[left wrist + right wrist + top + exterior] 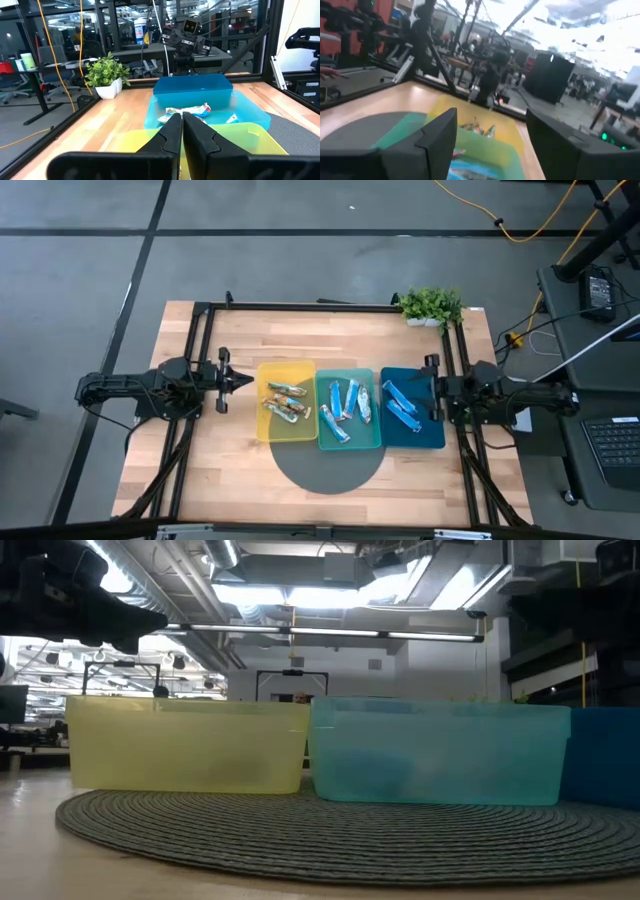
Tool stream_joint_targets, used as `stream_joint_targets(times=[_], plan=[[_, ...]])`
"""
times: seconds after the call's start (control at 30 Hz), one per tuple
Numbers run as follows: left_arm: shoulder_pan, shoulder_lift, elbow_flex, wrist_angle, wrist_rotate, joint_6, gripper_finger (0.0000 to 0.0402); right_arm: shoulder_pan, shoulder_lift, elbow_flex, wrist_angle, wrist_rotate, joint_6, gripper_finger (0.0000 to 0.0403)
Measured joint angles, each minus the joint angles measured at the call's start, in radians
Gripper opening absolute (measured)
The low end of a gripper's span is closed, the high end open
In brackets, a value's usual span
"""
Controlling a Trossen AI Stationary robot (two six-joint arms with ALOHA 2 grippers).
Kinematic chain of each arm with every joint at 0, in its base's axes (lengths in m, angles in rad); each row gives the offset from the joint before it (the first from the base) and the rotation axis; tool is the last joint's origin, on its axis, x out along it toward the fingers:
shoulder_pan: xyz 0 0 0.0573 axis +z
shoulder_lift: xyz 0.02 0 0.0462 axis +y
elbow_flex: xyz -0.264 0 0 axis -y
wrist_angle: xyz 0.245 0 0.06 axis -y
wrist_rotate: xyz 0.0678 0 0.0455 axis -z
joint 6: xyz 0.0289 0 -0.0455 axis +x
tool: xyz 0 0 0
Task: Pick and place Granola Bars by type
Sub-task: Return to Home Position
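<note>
Three trays stand side by side on the table. The yellow tray point(287, 425) holds tan-brown Granola Bars point(285, 402), the teal tray point(349, 442) holds blue-and-white bars point(348, 405), and the dark blue tray point(425, 435) holds bright blue bars point(401, 405). My left gripper point(243, 381) is shut and points level at the yellow tray's left side, with nothing in it. My right gripper point(431, 388) stands open at the dark blue tray's right edge, above it, with nothing between its fingers point(437, 137).
A round grey mat point(330, 470) lies under the trays' near part. A potted plant point(432, 305) stands at the far right corner. A black frame point(200, 340) borders the wooden table point(240, 470), which shows bare wood near its front edge.
</note>
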Motion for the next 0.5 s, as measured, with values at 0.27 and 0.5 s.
stream_joint_targets(times=[0.27,0.5], plan=[[0.0,0.0,0.0,0.0,0.001,0.0,0.0008,-0.001,0.0,0.0,-0.033,0.013,-0.049,0.0185],[0.0,0.0,0.0,0.0,0.001,0.0,0.0008,-0.001,0.005,0.0,-0.072,0.022,-0.025,0.0153]])
